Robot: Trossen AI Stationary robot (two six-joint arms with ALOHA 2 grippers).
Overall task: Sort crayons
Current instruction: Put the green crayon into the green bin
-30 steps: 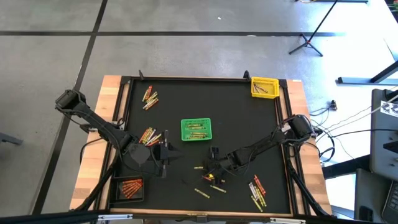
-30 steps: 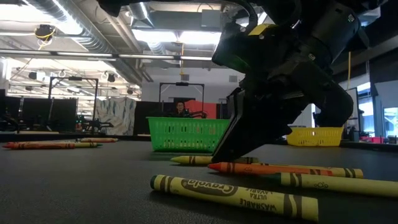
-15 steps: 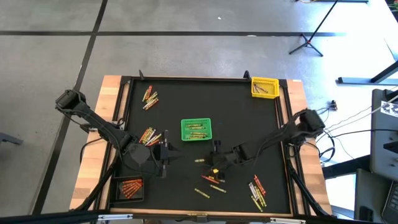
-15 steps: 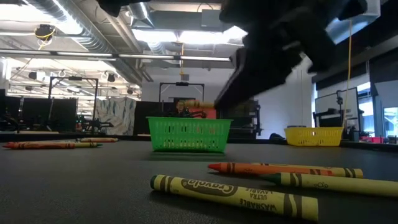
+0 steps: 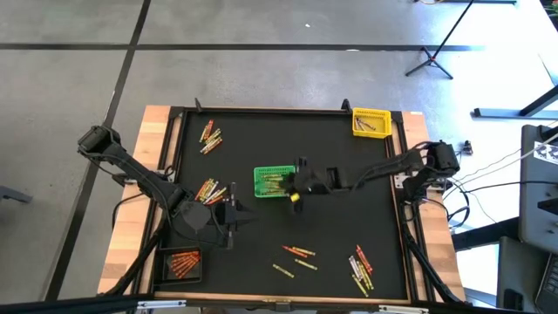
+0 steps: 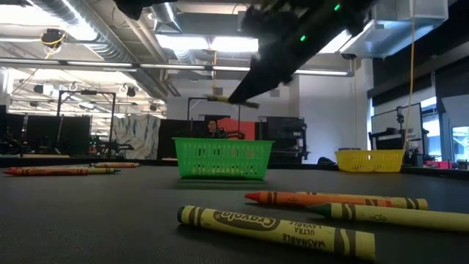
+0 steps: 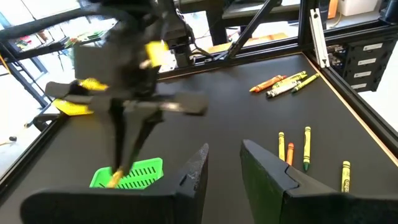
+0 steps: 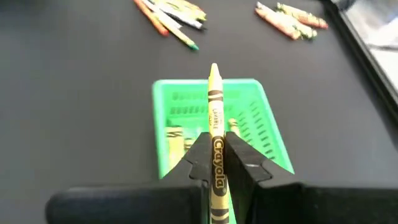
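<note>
My right gripper [image 5: 295, 194] hangs above the near right part of the green mesh basket [image 5: 275, 181], shut on a yellow-green crayon [image 8: 215, 124] that also shows in the low view [image 6: 233, 100]. Several crayons lie in the basket [image 8: 214, 106]. My left gripper [image 5: 233, 212] waits open and empty, left of the table's middle. Loose crayons lie in groups at the near middle [image 5: 296, 255], near right [image 5: 361, 267], left [image 5: 207, 188] and far left [image 5: 210, 136]. My right gripper pinches the crayon's wrapped shaft [image 8: 217, 160] between its two fingers. The fingers cross the crayon, whose tip [image 8: 214, 68] sticks out ahead of them. The crayon is lifted clear, about level above the basket [image 6: 220, 158].
A yellow mesh basket [image 5: 370, 122] with a few crayons stands at the far right corner. A black basket [image 5: 181, 263] with orange-red crayons stands at the near left corner. A raised rim [image 5: 261, 111] runs round the black table top.
My right gripper has risen from the crayons at the near middle of the table with the yellow-green crayon and gone toward the far edge, over the green basket. The crayon has been lifted clear of the table.
</note>
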